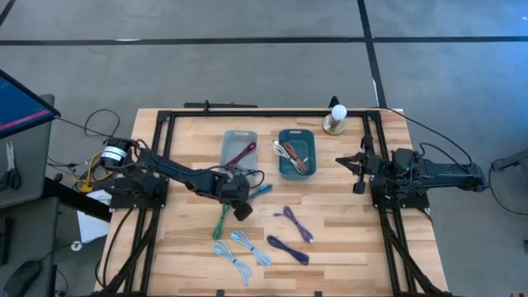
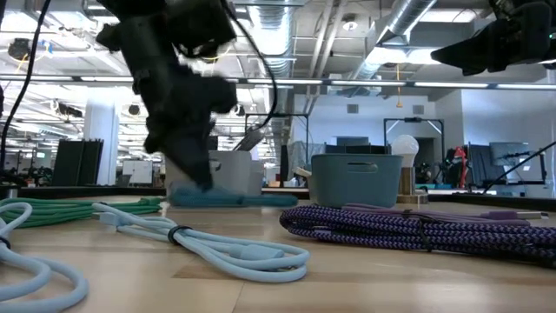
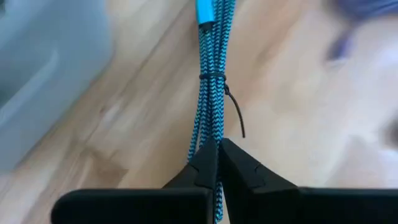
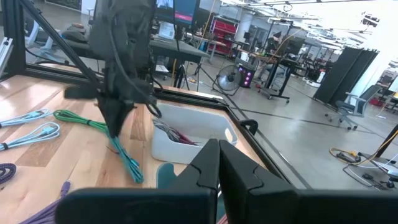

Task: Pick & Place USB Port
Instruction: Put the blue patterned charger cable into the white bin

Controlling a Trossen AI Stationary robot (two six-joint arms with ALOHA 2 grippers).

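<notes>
Teal cable [image 3: 211, 93], pinched in closed left tool [image 3: 217, 163]

Teal braided cable [image 3: 211, 93], tie-bundled, pinched in left claw [image 3: 217, 152]

Grey floor [image 1: 247, 74] is spreading all around the wooden table [image 1: 346, 247], with dark tape lines [image 1: 206, 40] crossing it near the top of the frame. Exposed silver ducts [image 2: 417, 17] are running across the ceiling, upper right. Long strip lights [image 2: 365, 83] are glowing mid-frame. Dark partition panels [image 4: 348, 71] are standing far right, with what looks like an office chair [image 4: 349, 112] beside them.
</notes>
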